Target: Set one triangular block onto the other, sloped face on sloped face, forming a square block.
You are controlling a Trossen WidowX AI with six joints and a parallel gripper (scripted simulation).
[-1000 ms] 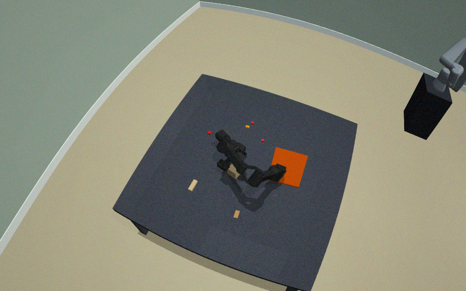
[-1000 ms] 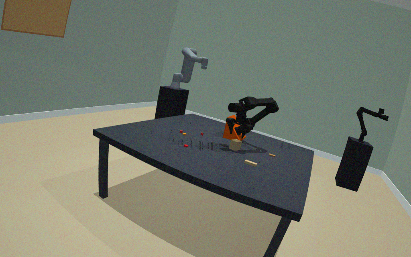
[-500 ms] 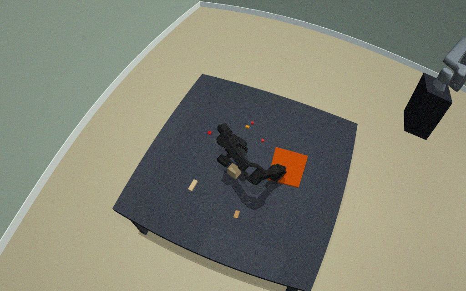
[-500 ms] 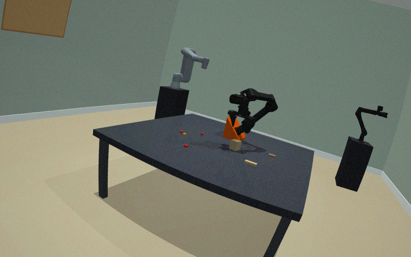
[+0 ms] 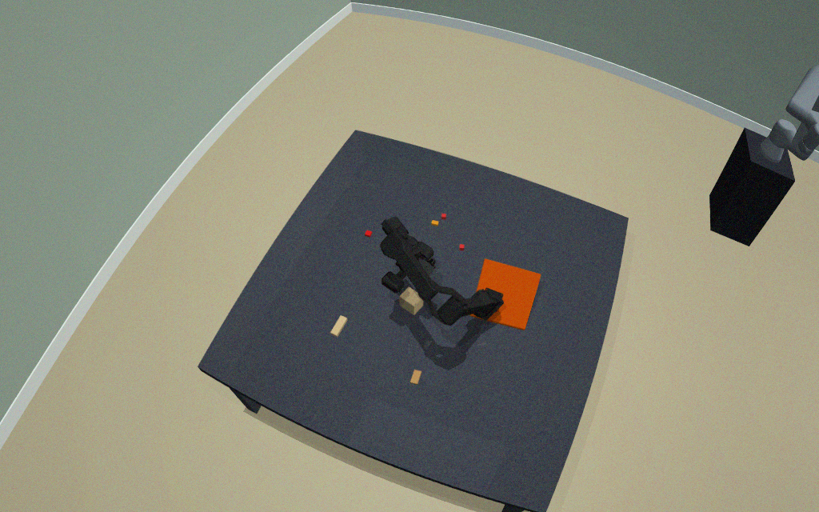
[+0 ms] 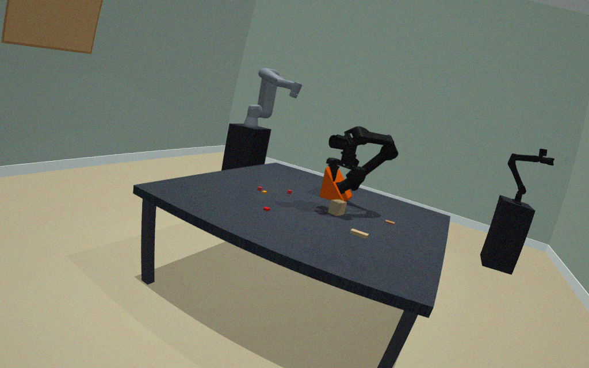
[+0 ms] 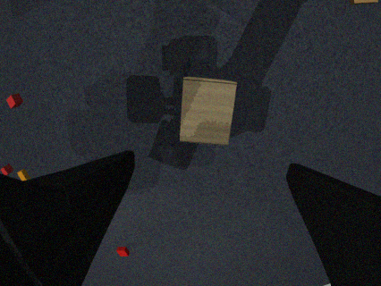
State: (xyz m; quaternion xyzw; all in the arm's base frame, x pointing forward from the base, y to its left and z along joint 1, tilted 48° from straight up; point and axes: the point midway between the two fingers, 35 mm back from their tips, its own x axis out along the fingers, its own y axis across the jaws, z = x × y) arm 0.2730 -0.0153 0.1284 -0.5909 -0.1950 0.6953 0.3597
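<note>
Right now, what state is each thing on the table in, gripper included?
Gripper: open, empty, raised above the block.
Square block: resting on the table, nothing touching it.
Long plank: lying flat, apart from the block.
Short plank: lying flat on the table.
Red cubes: scattered, on the table.
Orange cube: on the table.
Table: upright.

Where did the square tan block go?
The square tan wooden block rests near the middle of the dark table in the top view, beside the black arm, below the open pincer, with the orange base nearby.
</note>
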